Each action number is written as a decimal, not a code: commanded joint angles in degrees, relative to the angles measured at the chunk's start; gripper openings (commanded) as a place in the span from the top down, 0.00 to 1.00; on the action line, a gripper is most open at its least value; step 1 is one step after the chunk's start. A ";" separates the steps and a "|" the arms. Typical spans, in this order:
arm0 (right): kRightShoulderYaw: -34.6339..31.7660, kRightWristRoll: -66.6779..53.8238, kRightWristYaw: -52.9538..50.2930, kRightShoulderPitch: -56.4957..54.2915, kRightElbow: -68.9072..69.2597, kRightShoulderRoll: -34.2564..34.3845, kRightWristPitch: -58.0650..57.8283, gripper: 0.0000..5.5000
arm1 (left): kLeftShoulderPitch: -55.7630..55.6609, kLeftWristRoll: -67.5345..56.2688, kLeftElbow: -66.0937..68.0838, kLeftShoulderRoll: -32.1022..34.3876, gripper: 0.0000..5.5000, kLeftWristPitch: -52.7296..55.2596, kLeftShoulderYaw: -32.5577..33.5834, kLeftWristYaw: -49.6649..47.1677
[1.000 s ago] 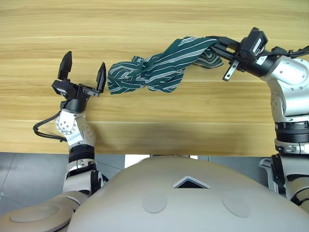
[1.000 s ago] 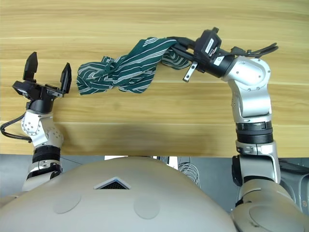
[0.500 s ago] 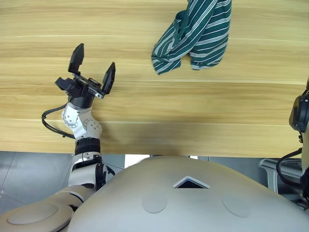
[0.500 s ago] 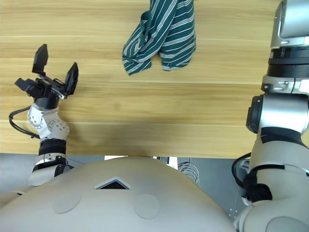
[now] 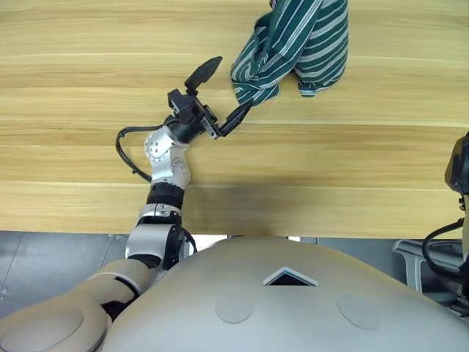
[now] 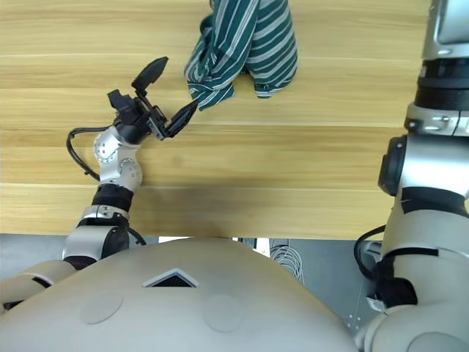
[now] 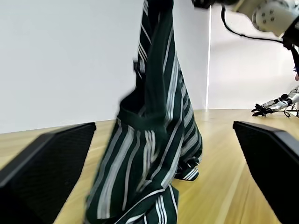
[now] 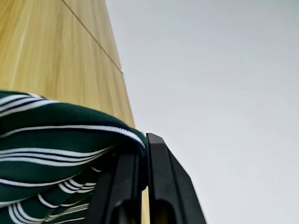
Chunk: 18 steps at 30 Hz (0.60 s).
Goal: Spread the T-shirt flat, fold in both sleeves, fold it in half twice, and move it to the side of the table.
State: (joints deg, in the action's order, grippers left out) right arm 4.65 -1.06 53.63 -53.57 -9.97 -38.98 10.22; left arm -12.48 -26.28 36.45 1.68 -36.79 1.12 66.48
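The green T-shirt point(image 5: 300, 44) with white stripes hangs bunched in a long drape above the wooden table point(image 5: 330, 183). My right gripper point(image 8: 140, 154) is shut on its top edge, high over the table. The right arm point(image 6: 440, 110) rises along the right edge. My left gripper point(image 5: 229, 88) is open just above the table, with its fingers close to the shirt's lower hanging corner point(image 5: 249, 92). In the left wrist view the shirt point(image 7: 154, 140) hangs beyond the two spread fingers point(image 7: 46, 168). I cannot tell whether the fingers touch the cloth.
Bare wood stretches on all sides of the hanging shirt. The table's near edge point(image 5: 293, 235) runs just in front of me. A robot hand with black fingers shows far off on the table in the left wrist view.
My right arm has lifted the shirt off the table, so it now hangs. My left gripper has moved right and forward to the shirt's lower corner, staying open.
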 commanded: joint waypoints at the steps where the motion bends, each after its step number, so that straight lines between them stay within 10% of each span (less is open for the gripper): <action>1: -0.78 -1.55 1.23 -2.47 3.26 -1.22 -1.75 1.00 | -2.19 1.87 2.19 -1.18 0.02 -2.49 0.19 -1.81; 18: 0.31 -0.13 1.09 -11.39 1.79 -1.12 -4.51 1.00 | 6.57 4.24 -2.97 -7.73 0.02 -9.66 -3.08 -9.96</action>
State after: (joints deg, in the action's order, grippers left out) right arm 4.85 -1.79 54.63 -62.61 -8.16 -39.88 5.74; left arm -9.26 -22.08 35.45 -3.43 -46.48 -0.40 57.34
